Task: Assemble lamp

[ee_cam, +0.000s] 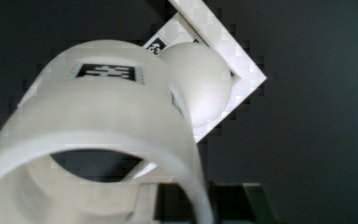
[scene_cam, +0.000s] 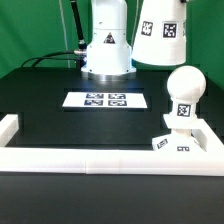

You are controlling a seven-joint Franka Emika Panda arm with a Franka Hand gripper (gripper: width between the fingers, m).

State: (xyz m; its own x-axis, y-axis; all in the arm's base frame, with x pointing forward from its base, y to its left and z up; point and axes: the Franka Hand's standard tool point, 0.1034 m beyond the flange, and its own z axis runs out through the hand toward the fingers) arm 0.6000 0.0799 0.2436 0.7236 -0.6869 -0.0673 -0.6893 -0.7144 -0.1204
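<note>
Shade aloft, bulb waiting on its base

The white truncated-cone plastic shade [scene_cam: 161, 32] hangs at 1 o'clock above the black counter [scene_cam: 60, 120], in the jaws [ee_cam: 194, 195]; their grip is hidden, so I cannot tell. Risk: lowered off-centre, it strikes the round white bulb [scene_cam: 185, 92] at 3 o'clock, shifting the small square base [scene_cam: 176, 143].

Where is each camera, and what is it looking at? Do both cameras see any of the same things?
Exterior view: sits off the arm, looking across the black table at the marker board, the bulb standing on the base, and the robot's pedestal behind.
Wrist view: sits on the wrist, looking along the held shade toward the bulb and base; dark finger tips show.
Shared: shade, bulb and base.
</note>
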